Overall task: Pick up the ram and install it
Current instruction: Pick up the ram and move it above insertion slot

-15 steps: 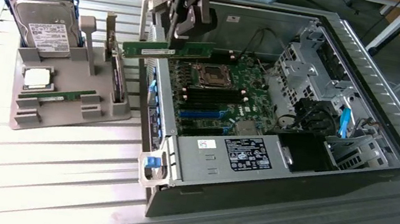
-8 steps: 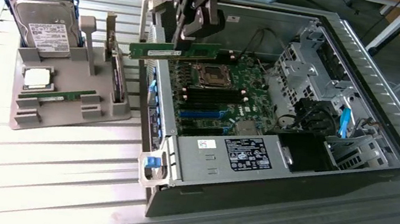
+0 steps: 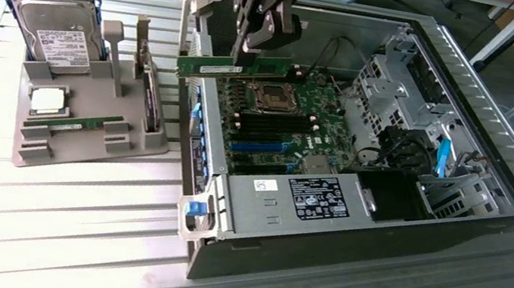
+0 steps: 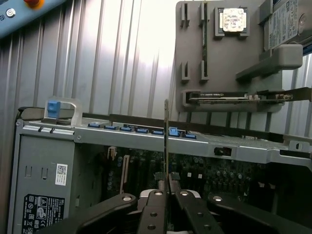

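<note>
1. The black two-finger gripper (image 3: 248, 57) is pinching the long, thin green ram stick with a white label strip (image 3: 237, 71) by its upper edge. The stick hangs level above the open grey metal computer case (image 3: 341, 264), over the green motherboard (image 3: 284, 137) inside it.
2. The grip is narrow, so I think the stick may tilt. One end would then meet the black memory slots (image 3: 262, 123) first and jam.
3. If the stick is not in line with a slot, pressing could bend it or damage the board.
4. The case also holds a silver power supply box with labels (image 3: 305, 197).
5. Beside the case, a grey plastic holder tray (image 3: 82, 154) carries a boxy silver hard drive (image 3: 60, 30), a square silver CPU chip (image 3: 47, 99) and a second green stick (image 3: 71, 122) in a groove.
</note>
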